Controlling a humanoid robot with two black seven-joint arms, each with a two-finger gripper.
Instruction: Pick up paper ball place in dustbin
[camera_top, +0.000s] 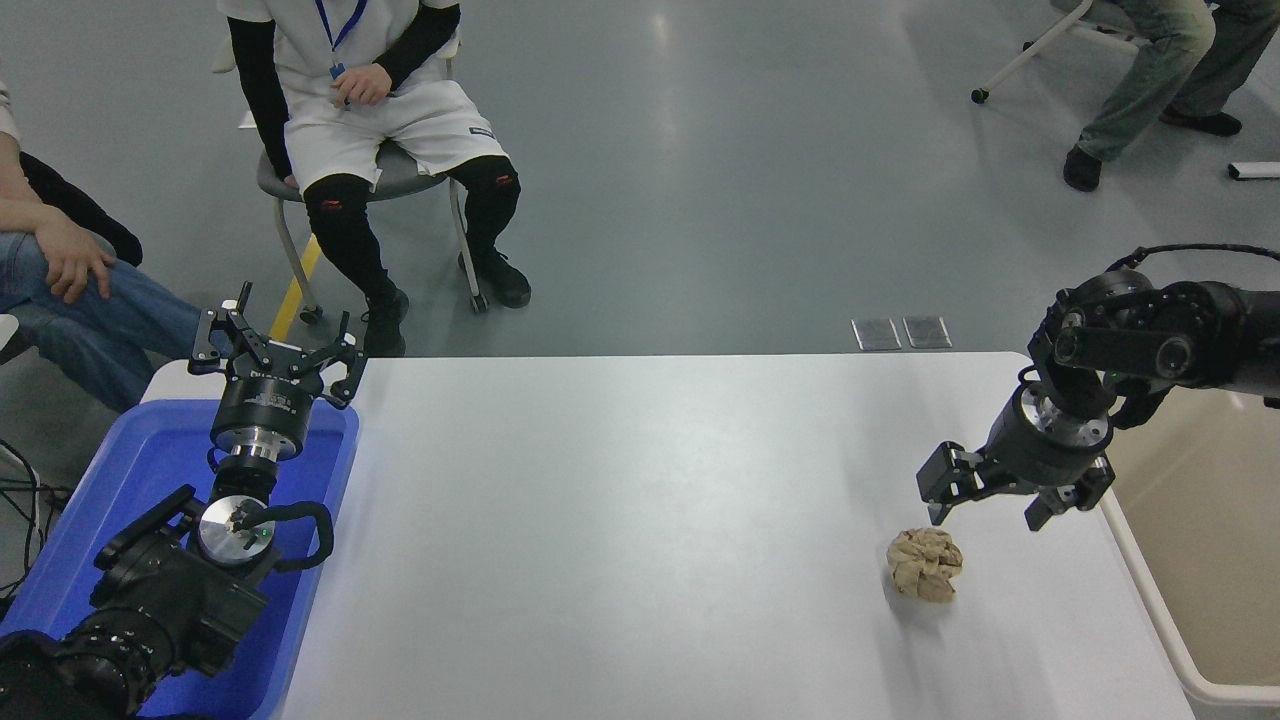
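Observation:
The paper ball (924, 565), tan and crumpled, lies on the white table (640, 520) toward its right side. My right gripper (985, 517) hangs open just above and slightly behind the ball, its fingers spread wide and empty, not touching it. The dustbin (1190, 560), beige with a thick pale rim, stands off the table's right edge and is partly covered by my right arm. At the lower left my left gripper (275, 345) stays parked, open, above the blue tray.
A bright blue tray (130, 480) sits at the table's left end under the left arm. Beyond the far edge, two people sit on the left (360, 90) and another sits at the top right (1150, 70). Cables trail at the far left.

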